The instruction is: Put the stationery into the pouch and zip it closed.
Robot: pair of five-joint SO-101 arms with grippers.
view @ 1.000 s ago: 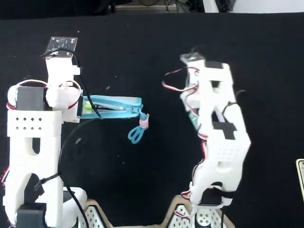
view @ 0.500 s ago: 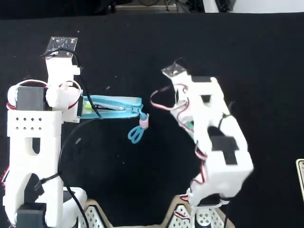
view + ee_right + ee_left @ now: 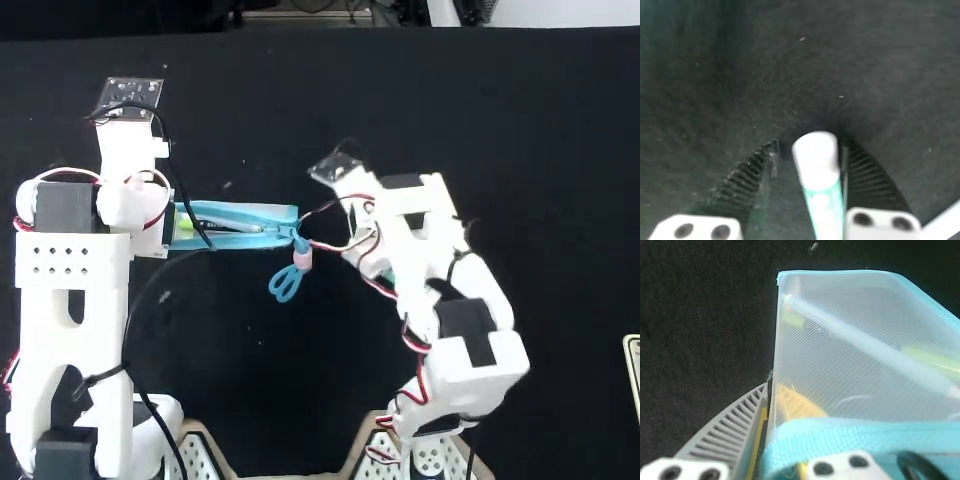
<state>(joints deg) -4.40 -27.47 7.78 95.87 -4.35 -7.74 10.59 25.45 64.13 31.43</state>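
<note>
R gripper (image 3: 807, 144) w/ white-teal pen (image 3: 816, 167) in its jaws, L gripper (image 3: 771, 399) clamping pouch (image 3: 840, 365) edge

The left arm (image 3: 70, 270) stands over one end of the pouch (image 3: 240, 225), so I cannot pass there. At the other end the blue loop (image 3: 286, 283) lies on the table (image 3: 520, 120), and the right arm (image 3: 440, 290) hangs near it. Beyond the pouch I have open black cloth.

Bright, even light from above in the high view, black table (image 3: 560, 150) stays very dark, hardly any shadows, soft shine on the see-through pouch (image 3: 850, 365), right wrist view dim, white pen (image 3: 815, 155) its brightest spot.
</note>
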